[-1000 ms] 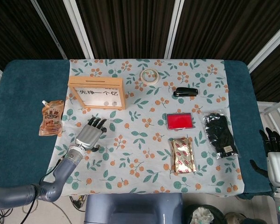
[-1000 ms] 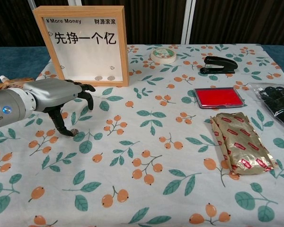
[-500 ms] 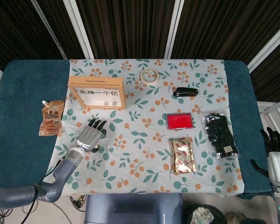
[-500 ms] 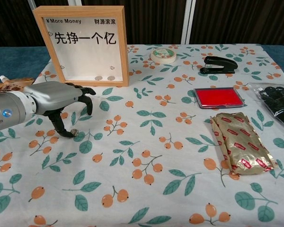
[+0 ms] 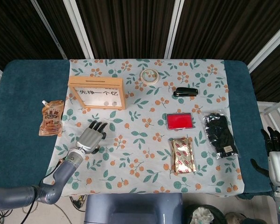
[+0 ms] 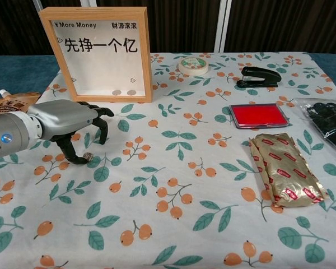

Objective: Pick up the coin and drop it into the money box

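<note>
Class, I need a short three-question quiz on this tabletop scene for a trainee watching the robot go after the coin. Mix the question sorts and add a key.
1. True or false: the small round metal coin already lies inside the wooden-framed money box.
2. Which hand is working at the coin? A) left hand B) right hand
3. Fill the gap: the black stapler lies behind the ____ ink pad.

Key
1. False: it sits on the floral tablecloth, at the tip of the left hand's thumb, in front of the box.
2. A; the right hand waits beyond the table's edge.
3. red
</note>
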`<action>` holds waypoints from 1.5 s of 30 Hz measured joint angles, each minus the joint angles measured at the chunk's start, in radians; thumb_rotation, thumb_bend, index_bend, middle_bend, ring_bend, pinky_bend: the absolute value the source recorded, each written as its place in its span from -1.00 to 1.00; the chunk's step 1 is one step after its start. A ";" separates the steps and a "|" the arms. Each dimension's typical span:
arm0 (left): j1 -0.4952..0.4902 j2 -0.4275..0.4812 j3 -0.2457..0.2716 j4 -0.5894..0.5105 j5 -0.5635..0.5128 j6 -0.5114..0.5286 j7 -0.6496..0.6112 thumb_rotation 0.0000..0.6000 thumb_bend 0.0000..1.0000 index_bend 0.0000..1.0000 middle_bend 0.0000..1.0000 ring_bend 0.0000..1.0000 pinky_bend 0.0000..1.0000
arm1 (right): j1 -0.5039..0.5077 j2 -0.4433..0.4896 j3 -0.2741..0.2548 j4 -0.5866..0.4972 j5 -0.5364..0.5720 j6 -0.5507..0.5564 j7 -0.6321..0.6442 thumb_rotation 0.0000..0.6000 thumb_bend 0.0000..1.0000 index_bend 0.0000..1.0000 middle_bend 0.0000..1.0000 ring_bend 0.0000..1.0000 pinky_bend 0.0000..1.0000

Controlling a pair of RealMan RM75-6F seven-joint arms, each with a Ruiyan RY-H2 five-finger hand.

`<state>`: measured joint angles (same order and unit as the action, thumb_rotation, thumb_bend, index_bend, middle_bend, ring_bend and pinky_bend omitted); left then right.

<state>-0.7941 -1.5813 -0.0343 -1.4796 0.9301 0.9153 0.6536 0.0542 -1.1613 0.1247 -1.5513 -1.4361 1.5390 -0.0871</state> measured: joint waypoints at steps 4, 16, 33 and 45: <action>0.001 0.005 0.002 -0.006 0.003 0.007 0.001 1.00 -0.83 -0.07 -1.00 -1.00 -1.00 | 0.000 -0.001 0.000 0.001 0.001 -0.001 0.001 1.00 -0.40 -1.00 -1.00 -1.00 -1.00; 0.001 0.008 0.015 -0.011 -0.007 0.006 0.018 1.00 -0.81 0.04 -1.00 -1.00 -1.00 | -0.001 0.000 0.001 -0.001 0.005 -0.002 0.001 1.00 -0.40 -1.00 -1.00 -1.00 -1.00; -0.001 0.014 0.027 -0.019 -0.012 0.003 0.036 1.00 -0.53 0.23 -1.00 -1.00 -1.00 | -0.002 0.002 0.002 -0.005 0.013 -0.007 0.002 1.00 -0.40 -1.00 -1.00 -1.00 -1.00; -0.005 0.022 0.032 -0.031 -0.036 -0.001 0.047 1.00 -0.08 0.26 -0.99 -1.00 -1.00 | -0.001 0.003 0.001 -0.008 0.013 -0.009 0.002 1.00 -0.40 -1.00 -1.00 -1.00 -1.00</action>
<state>-0.7989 -1.5593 -0.0021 -1.5107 0.8943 0.9143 0.7009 0.0528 -1.1585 0.1257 -1.5595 -1.4233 1.5300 -0.0853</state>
